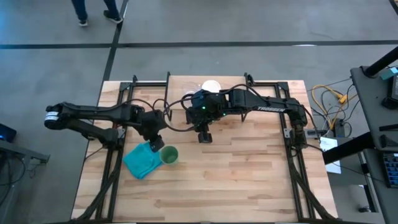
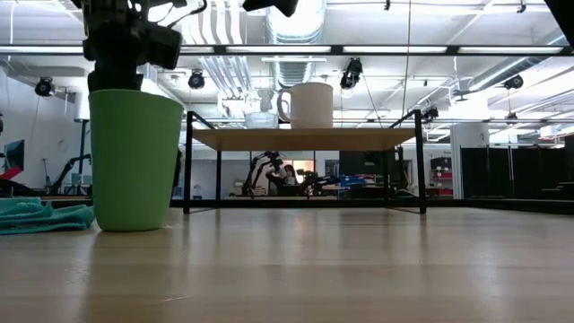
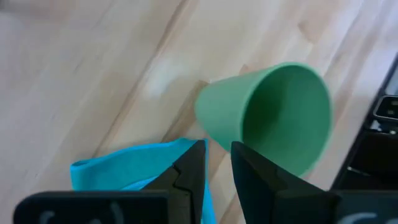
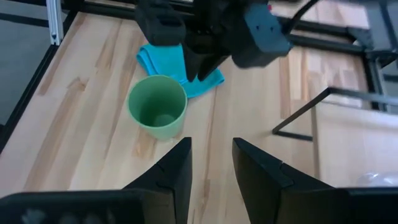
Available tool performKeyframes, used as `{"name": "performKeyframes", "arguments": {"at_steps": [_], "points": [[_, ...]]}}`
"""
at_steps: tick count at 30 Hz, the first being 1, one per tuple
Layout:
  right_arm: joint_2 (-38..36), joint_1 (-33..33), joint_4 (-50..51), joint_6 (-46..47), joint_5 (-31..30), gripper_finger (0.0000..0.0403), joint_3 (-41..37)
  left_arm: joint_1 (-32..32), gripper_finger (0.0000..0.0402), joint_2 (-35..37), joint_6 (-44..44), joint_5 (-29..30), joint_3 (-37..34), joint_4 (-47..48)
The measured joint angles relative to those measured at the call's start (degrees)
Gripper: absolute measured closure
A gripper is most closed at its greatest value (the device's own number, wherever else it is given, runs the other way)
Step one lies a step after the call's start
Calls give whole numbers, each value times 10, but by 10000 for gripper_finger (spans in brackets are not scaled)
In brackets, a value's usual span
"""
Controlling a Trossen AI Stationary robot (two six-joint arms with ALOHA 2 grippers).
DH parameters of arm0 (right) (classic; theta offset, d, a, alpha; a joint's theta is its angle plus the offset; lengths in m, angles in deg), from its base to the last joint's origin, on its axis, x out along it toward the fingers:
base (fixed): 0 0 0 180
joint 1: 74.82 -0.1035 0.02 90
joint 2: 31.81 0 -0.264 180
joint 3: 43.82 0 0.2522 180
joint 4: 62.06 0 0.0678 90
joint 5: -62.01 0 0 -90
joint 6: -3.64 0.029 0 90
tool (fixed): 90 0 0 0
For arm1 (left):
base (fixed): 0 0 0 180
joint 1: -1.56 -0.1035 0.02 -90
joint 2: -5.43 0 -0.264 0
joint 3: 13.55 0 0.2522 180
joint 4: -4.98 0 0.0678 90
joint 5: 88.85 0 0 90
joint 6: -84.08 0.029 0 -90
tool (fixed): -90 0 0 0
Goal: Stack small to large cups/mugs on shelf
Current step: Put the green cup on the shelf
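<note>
**Green cup alone on open tabletop, two vessels already on the shelf**

The green cup stands upright on the wooden table, mouth up, towards the left side of the board. A crumpled teal cloth lies just beside it on its left; from above the two look to be touching or nearly so. The left gripper hangs above and just beyond the cup's far-left rim, between cup and cloth. Its fingers are apart by a narrow gap and close on nothing.

The rest of the tabletop in front and to the right of the cup is bare wood, with wide room out to the black frame rails that run along both side edges.

Farther back, the right gripper sits near the middle of the table, just in front of the shelf, its fingers spread and empty.

Beyond it stands the shelf, a light-wood board on thin black legs. On it rest the white mug, handle to the left in the low view, and the small clear glass cup just beside that handle. The right third of the shelf top is bare.

A person's legs show on the floor past the table's far edge.
</note>
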Motion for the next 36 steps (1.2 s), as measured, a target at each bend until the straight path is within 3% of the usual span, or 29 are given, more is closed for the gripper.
{"name": "performKeyframes", "arguments": {"at_steps": [13,23,31,36], "points": [[0,-8,-4,19,3,293,-61,45,338,-53,-2,0,21,3],[0,-28,-21,-46,3,293,-65,50,339,-90,0,1,28,-3],[0,-50,-56,-112,62,293,-66,50,395,-87,-1,2,28,-38],[0,-56,-67,-133,64,293,-71,50,397,-83,-18,4,29,-94]]}}
